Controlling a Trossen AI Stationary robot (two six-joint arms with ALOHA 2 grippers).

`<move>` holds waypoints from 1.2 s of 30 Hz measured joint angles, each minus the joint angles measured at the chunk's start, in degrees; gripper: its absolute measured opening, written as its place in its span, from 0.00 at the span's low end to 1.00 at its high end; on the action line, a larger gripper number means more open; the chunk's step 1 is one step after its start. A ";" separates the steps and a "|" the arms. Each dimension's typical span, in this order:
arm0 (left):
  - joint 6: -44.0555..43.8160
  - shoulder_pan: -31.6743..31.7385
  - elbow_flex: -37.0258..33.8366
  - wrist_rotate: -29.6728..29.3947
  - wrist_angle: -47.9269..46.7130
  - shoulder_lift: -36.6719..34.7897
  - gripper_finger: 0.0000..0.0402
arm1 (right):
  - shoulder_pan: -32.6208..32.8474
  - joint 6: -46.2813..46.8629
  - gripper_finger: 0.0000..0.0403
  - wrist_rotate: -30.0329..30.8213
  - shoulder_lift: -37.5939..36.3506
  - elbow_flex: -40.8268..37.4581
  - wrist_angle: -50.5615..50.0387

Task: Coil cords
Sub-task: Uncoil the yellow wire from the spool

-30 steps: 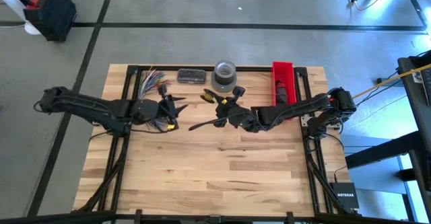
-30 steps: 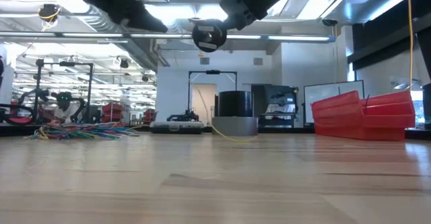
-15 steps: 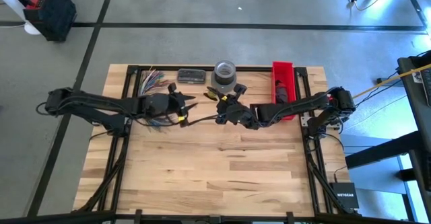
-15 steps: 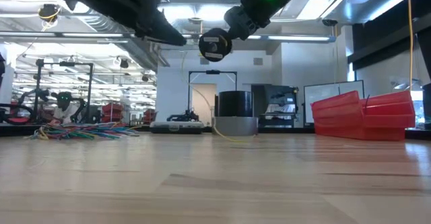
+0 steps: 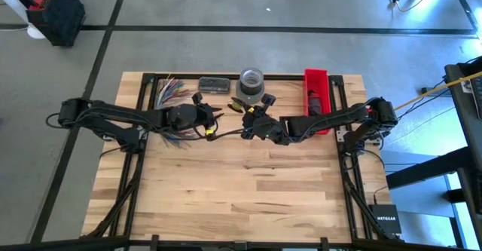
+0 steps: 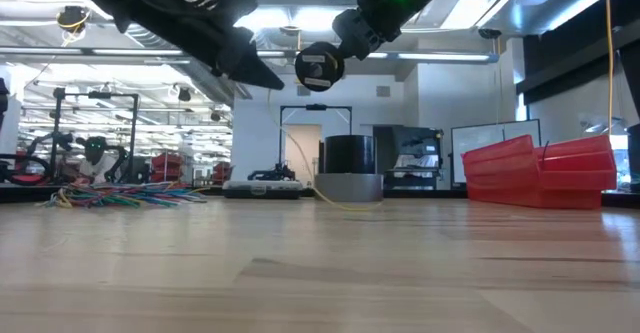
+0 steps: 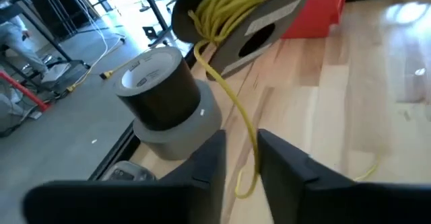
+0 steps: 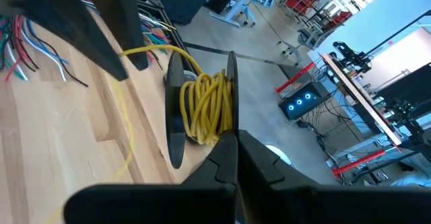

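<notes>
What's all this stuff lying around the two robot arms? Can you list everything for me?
Yellow cord: one, yellow, running from the spool down between the left gripper's fingers.
Spool: one, black, wound with yellow cord, held above the table's middle.
Loose wires: one bundle, multicoloured, back left of table.
Tape rolls: two stacked, black on grey, back centre.
Bin: one, red, back right.
Flat case: one, dark, back edge.
Table: one, light wood.
Left gripper: fingers around the cord.
Right gripper: shut on the spool.
</notes>
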 joint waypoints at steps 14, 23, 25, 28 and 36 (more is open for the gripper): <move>0.61 4.36 0.02 0.08 -0.16 6.51 0.01 | 0.00 0.96 0.00 -9.53 0.00 0.00 7.56; 2.30 1.36 5.29 23.27 6.64 16.64 0.01 | -2.11 0.61 0.00 -8.89 0.02 -0.01 9.43; 4.42 -1.17 7.08 26.03 5.24 17.61 0.01 | -2.76 0.63 0.00 -8.82 0.02 -0.03 7.97; 8.07 -5.31 9.97 25.77 0.62 16.48 0.01 | -3.10 0.91 0.00 -7.55 0.08 -0.05 3.99; 9.49 -15.36 12.36 -4.84 -11.56 1.63 0.00 | -2.99 1.81 0.00 -5.29 0.11 -0.07 -2.18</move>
